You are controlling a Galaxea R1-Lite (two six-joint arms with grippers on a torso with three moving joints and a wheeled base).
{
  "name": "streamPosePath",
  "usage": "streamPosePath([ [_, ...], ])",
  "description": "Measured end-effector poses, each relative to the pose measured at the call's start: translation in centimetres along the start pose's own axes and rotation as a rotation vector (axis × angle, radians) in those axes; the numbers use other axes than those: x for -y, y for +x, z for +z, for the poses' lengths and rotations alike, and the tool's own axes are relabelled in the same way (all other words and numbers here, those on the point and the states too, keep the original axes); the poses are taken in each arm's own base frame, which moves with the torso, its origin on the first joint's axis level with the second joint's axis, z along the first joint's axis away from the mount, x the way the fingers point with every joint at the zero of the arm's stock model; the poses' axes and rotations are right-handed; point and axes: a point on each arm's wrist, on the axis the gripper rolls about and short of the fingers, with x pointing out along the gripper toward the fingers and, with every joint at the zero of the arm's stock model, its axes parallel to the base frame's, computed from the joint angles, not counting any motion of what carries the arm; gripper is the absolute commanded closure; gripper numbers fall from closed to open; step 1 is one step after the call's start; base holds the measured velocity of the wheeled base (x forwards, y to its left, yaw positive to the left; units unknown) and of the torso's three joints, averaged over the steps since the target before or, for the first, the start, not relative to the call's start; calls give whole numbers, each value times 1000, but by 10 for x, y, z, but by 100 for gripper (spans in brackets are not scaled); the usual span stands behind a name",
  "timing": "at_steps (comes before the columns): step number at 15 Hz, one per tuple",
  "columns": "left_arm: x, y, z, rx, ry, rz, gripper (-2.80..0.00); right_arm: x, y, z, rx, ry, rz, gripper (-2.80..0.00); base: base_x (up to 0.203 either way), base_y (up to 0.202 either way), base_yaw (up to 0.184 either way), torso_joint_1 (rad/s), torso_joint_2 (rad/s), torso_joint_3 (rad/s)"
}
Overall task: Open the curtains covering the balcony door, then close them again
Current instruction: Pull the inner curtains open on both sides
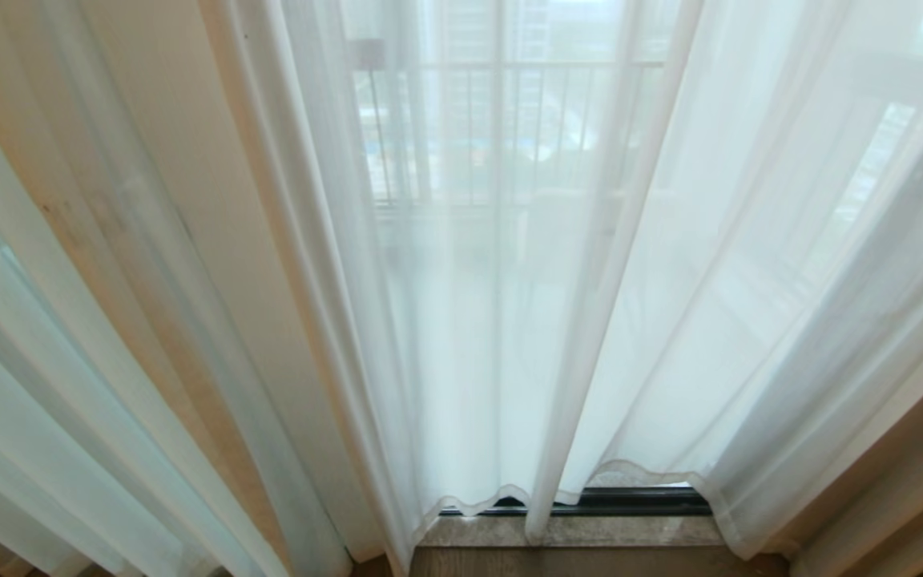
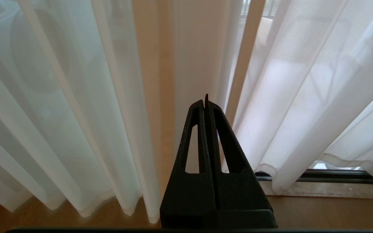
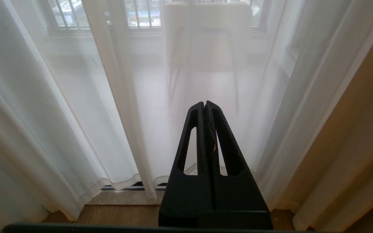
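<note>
The sheer white curtains hang drawn together over the balcony door. The left panel [image 1: 445, 320] and the right panel [image 1: 750, 304] overlap at a fold near the middle. Of the balcony door only the black bottom track [image 1: 638, 501] shows below the wavy hems; the glass is veiled. Neither arm is in the head view. My left gripper [image 2: 205, 102] is shut and holds nothing, pointing at the sheer folds [image 2: 287, 97] without touching them. My right gripper [image 3: 204, 104] is also shut and holds nothing, a short way before the curtains [image 3: 108, 97].
A beige wall strip [image 1: 189, 200] stands left of the door, with more sheer fabric [image 1: 21, 401] beyond it. A tan drape [image 1: 894, 481] hangs at the far right. Below the hems is a stone sill [image 1: 630, 530]. A chair [image 3: 206, 35] and railing [image 1: 509, 120] show faintly outside.
</note>
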Motion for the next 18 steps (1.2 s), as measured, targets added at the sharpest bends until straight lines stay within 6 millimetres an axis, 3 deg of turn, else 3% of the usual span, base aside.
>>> streamPosePath([
  [11,0,0,0,0,-1,0,0,0,0,0,0,0,0,0,0,186,1,2,1,2],
  [18,0,0,0,0,0,-4,0,0,0,0,0,0,-2,0,0,13,0,1,0,0],
])
